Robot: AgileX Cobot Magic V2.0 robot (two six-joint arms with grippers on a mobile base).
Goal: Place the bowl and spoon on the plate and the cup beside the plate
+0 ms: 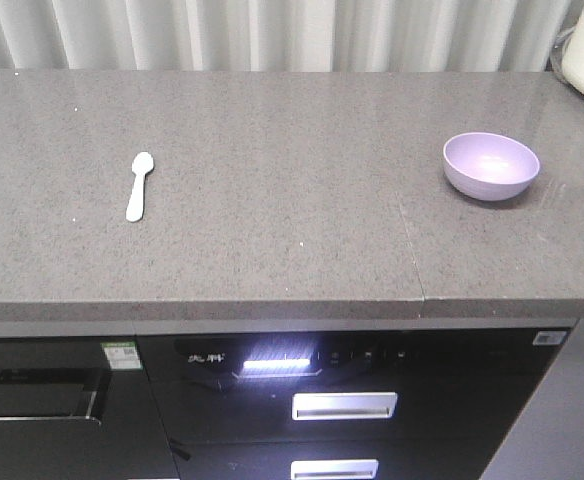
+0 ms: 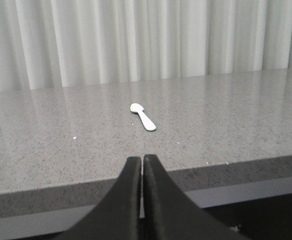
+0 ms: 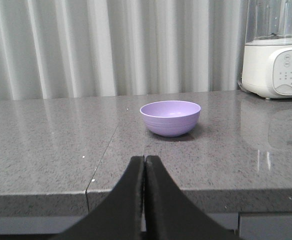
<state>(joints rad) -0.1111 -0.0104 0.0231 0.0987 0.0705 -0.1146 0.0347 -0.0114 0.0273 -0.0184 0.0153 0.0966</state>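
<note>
Lying flat on speckled grey stone-look surface point(image 1: 272, 230): pale plastic spoon point(image 1: 139, 186), L side; smooth round lavender bowl point(image 1: 491, 165) upright R side, well apart. Left hand point(image 2: 142, 159) & right hand point(image 3: 144, 159): both pressed together.

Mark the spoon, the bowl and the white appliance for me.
spoon point(image 1: 138, 188): front-facing view, on the handle just below the head.
bowl point(image 1: 491, 163): front-facing view, on the inside of the basin.
white appliance point(image 3: 277, 67): right wrist view, on its button-panel base.
</note>
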